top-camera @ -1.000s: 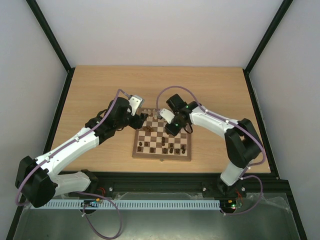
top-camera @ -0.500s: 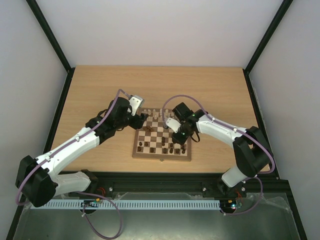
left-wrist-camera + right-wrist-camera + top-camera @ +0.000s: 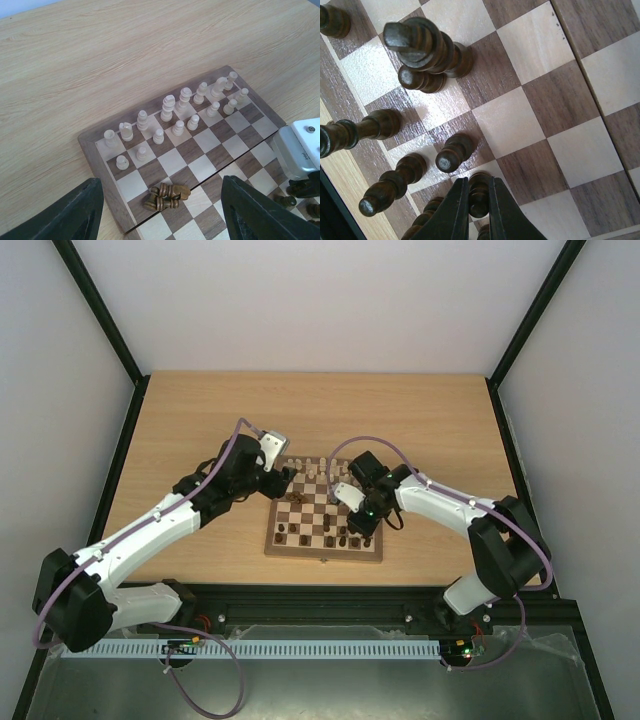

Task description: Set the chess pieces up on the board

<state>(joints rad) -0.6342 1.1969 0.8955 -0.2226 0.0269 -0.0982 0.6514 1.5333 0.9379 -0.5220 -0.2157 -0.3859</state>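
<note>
The board (image 3: 312,516) lies in front of both arms. Cream chess pieces (image 3: 175,112) stand in two rows along its far side. Several dark brown pieces (image 3: 167,196) lie toppled in a heap near its left edge, below and between the fingers of my open left gripper (image 3: 162,220). More dark pieces (image 3: 420,47) stand at the near right of the board (image 3: 510,120). My right gripper (image 3: 478,181) is shut on a dark brown piece (image 3: 479,197) there, next to a standing dark pawn (image 3: 452,152). I cannot tell whether the held piece touches its square.
The wooden table (image 3: 200,420) surrounds the board, with black frame rails (image 3: 130,440) along its sides. My right wrist's white camera housing (image 3: 300,155) hangs over the board's right half. Dark pieces crowd close to the left of my right gripper.
My right arm has swung from the board's far middle to its near right and come down among the dark pieces. The left arm has not moved.
</note>
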